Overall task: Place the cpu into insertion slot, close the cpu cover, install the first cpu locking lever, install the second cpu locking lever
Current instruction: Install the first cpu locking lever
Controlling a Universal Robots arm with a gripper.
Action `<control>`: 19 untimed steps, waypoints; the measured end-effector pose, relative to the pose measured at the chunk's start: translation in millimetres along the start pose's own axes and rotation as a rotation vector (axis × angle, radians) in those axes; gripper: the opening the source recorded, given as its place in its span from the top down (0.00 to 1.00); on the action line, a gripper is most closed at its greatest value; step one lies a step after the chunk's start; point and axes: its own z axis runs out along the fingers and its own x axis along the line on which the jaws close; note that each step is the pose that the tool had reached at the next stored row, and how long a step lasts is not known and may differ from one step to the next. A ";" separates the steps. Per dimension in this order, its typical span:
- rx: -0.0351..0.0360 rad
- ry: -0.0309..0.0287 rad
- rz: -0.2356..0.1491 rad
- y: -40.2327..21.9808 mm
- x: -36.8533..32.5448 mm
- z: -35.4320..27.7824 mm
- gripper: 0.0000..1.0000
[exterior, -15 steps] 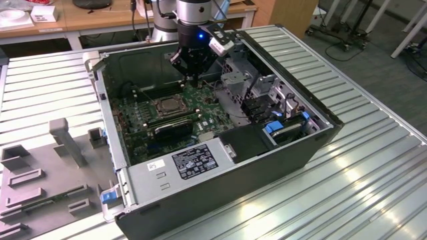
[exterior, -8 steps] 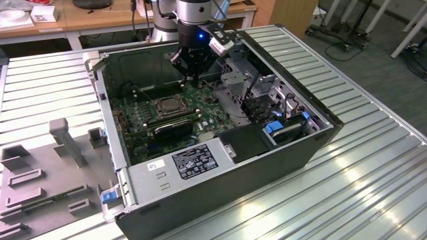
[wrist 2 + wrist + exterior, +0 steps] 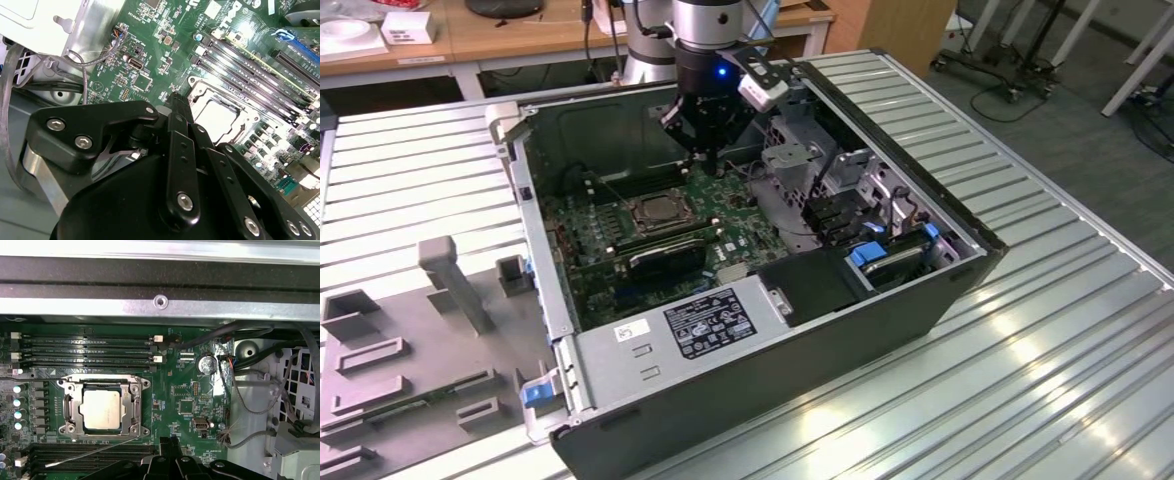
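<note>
Cpu (image 3: 101, 409) seated in insertion slot (image 3: 68, 428); cpu cover (image 3: 131, 407) appears down over it. Thin lever (image 3: 90, 451) beside slot looks unlatched, so locking remains. Gripper (image 3: 170, 441) near slot, fingers together, empty.

We take this for a robotics lab or workshop. The claw (image 3: 703, 151) hangs inside an opened desktop tower (image 3: 761, 400) lying on a ribbed metal table (image 3: 1067, 330). Beyond the claw stand wooden benches (image 3: 547, 35) and wheeled stands (image 3: 994, 82).
</note>
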 end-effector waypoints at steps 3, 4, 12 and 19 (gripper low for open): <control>0.0021 -0.0005 0.000 0.0 0.0 0.0 0.89; 0.0028 -0.0007 0.000 0.0 0.0 0.0 0.89; 0.0085 -0.0022 0.000 0.0 0.0 0.0 0.89; 0.0134 -0.0035 0.000 0.0 0.0 0.0 0.89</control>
